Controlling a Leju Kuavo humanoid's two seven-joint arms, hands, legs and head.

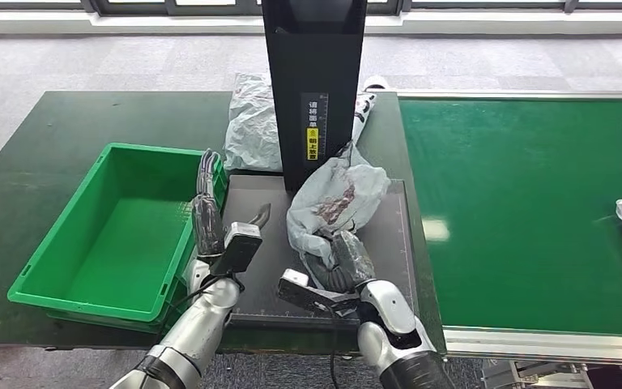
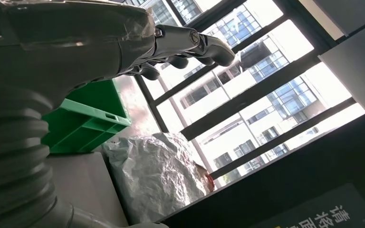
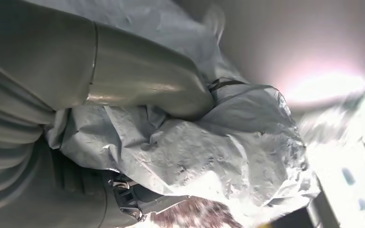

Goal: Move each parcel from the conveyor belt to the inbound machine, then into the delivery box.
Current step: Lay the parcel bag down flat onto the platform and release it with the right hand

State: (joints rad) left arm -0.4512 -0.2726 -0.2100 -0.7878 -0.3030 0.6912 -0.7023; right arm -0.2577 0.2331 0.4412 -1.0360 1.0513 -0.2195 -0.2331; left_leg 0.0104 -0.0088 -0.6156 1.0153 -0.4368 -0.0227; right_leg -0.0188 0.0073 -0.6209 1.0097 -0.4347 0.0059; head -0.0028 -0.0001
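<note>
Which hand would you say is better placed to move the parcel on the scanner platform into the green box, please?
Right, probably. The right hand already grips the crumpled parcel on the dark platform. The left hand holds nothing, beside the green box.

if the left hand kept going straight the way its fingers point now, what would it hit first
Hard to say; depth is unclear, so it might hit or pass above the grey parcel lying behind the scanner platform, left of the black inbound machine. The left hand points away from the robot beside the green box.

Parcel (image 1: 336, 198) on machine platform (image 1: 397, 243); crate (image 1: 65, 267) left.
</note>
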